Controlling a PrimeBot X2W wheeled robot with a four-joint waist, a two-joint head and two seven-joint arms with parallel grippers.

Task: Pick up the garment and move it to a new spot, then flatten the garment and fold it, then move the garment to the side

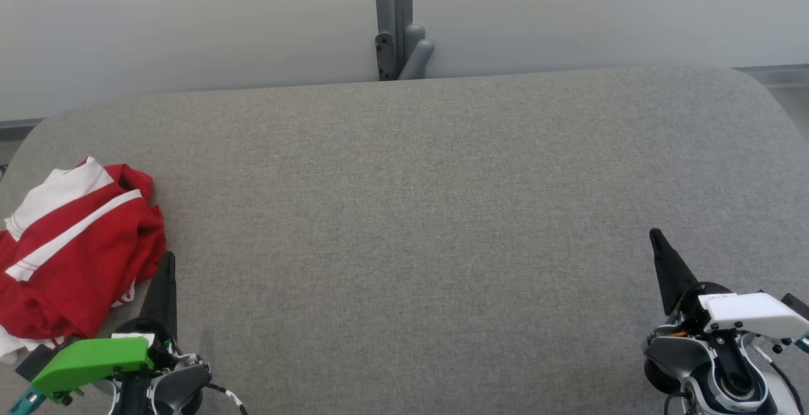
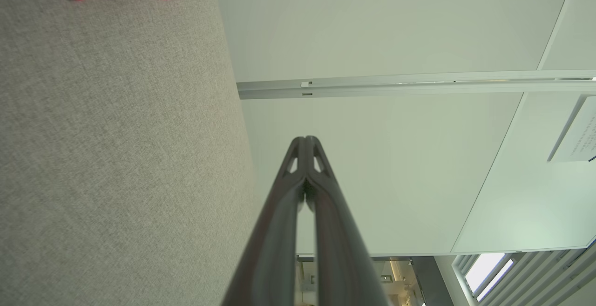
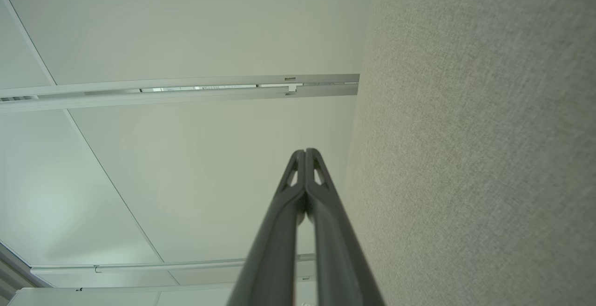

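While my left gripper (image 1: pixel 168 257) and right gripper (image 1: pixel 655 235) sit pressed together, holding nothing, I see the red-and-white garment (image 1: pixel 76 244) crumpled at the left edge of the grey surface (image 1: pixel 411 213), just beside the left gripper.

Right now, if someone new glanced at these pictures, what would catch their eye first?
The red and white garment, crumpled in a heap at the left edge of the wide grey fabric surface, stands out at once. Next come the left gripper, just beside the heap at the lower left, and the right gripper at the lower right, both with jaws shut and holding nothing.
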